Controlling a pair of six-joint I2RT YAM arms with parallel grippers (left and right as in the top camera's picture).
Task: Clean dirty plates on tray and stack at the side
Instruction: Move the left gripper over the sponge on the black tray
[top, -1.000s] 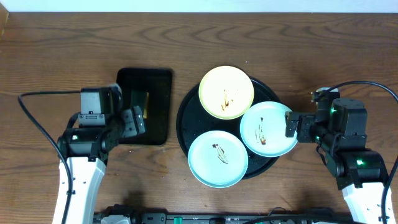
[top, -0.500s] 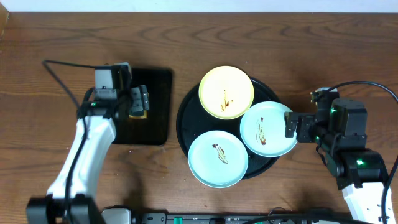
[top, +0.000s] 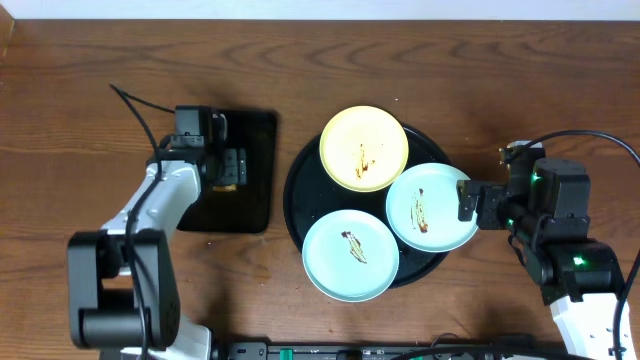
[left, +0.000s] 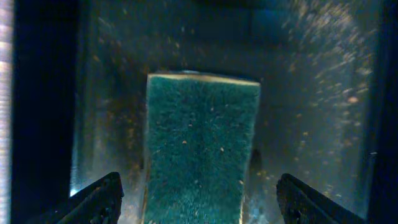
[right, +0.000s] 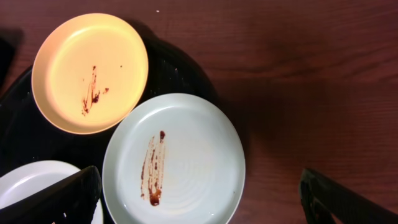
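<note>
The left gripper (left: 199, 190) is hanging at a slight tilt over the small tray (top: 255, 195), the rectangular black one that's sitting toward the left side of the counter (top: 90, 70). Its jaws are standing wide open, one on each side of the green sponge (left: 202, 124) that's lying in that tray. There's a gap showing on both sides, so it isn't gripping or even touching the sponge. The tray floor around the sponge is looking shiny and speckled.

The right gripper (right: 199, 186) is sitting fully open too and isn't holding anything. It's hovering at the right edge of the round tray (top: 300, 190), just beside the right blue plate (top: 430, 207) and pointing toward it.

All three plates are lying on that big glossy round tray, which is sitting around the middle of the counter, just right of the small tray. The yellow plate (top: 364, 148) is resting at the tray's far edge. The right blue plate is hanging out over the tray's right rim, and the front blue plate (top: 350, 255) is poking over the near rim. The three are crowding each other edge to edge, and honestly I can't tell whether the rims are overlapping or just touching. Each one is showing a brown smear in the middle.
</note>
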